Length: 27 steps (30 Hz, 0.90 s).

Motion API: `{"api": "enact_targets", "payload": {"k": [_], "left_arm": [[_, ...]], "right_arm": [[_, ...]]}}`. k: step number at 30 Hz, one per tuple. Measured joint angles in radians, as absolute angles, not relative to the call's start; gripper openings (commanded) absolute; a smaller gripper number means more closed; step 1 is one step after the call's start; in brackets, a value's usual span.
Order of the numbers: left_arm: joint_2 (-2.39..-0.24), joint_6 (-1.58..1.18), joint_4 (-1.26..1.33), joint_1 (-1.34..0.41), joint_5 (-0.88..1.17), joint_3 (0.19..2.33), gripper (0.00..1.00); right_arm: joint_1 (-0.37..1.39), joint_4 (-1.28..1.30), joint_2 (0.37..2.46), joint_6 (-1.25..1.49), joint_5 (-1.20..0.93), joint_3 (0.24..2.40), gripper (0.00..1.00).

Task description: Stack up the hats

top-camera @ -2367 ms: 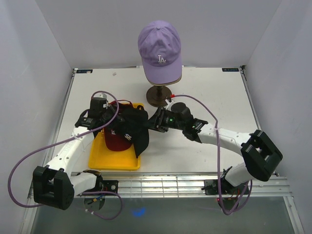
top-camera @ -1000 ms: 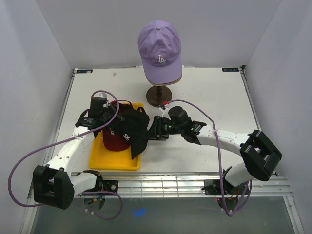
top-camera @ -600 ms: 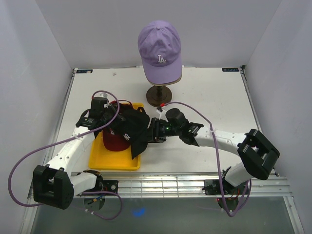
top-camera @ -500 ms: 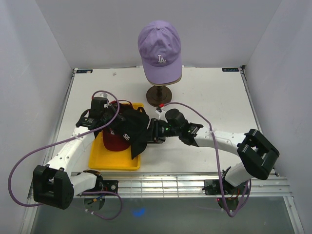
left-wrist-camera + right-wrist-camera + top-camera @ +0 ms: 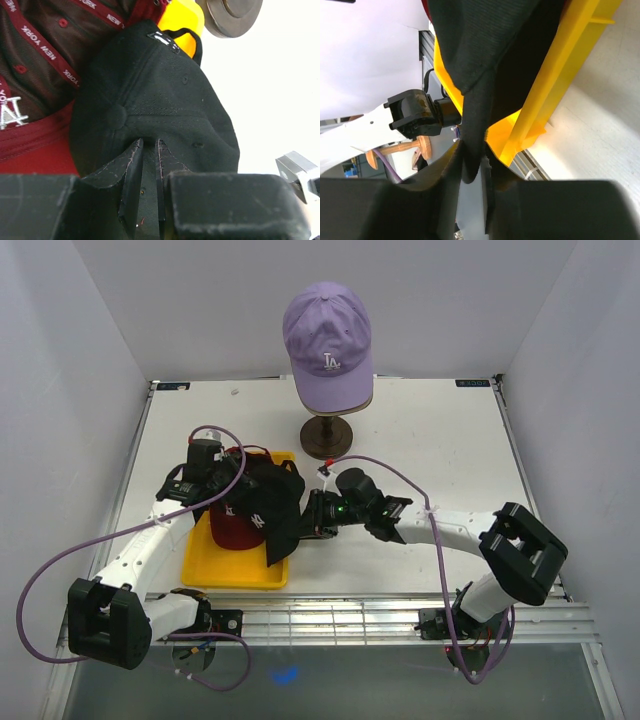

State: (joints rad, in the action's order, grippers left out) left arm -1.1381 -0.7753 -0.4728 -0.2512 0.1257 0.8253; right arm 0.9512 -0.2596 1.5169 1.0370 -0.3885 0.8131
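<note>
R pincer advanced left, now clamped on black cap brim; L pincer pinching same cap's crown over yellow tray.

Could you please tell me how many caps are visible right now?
3: a lavender cap on the mannequin head, a dark red cap in the yellow tray, and a black cap gripped above it. Others may lie hidden underneath.

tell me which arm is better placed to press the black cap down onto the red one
Left, probably: the left gripper pinches the black cap at its crown, next to the dark red cap. The right gripper only grips its edge, out by the wall of the yellow tray.
</note>
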Motion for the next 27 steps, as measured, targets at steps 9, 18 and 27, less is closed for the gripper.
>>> {"api": "enact_targets", "payload": {"k": [9,18,27], "left_arm": [[-1.134,-0.744,-0.501,-0.251,0.139,0.875,0.67],[-1.039,-0.720,-0.530,-0.251,0.141,1.152,0.77],[-0.936,-0.752,-0.546,-0.251,0.081,1.308,0.77]], "right_arm": [[0.954,-0.323,1.528,1.073,-0.422,0.813,0.08],[0.954,-0.300,1.480,1.108,-0.431,0.815,0.08],[0.954,-0.261,1.390,1.151,-0.490,0.907,0.08]]}}
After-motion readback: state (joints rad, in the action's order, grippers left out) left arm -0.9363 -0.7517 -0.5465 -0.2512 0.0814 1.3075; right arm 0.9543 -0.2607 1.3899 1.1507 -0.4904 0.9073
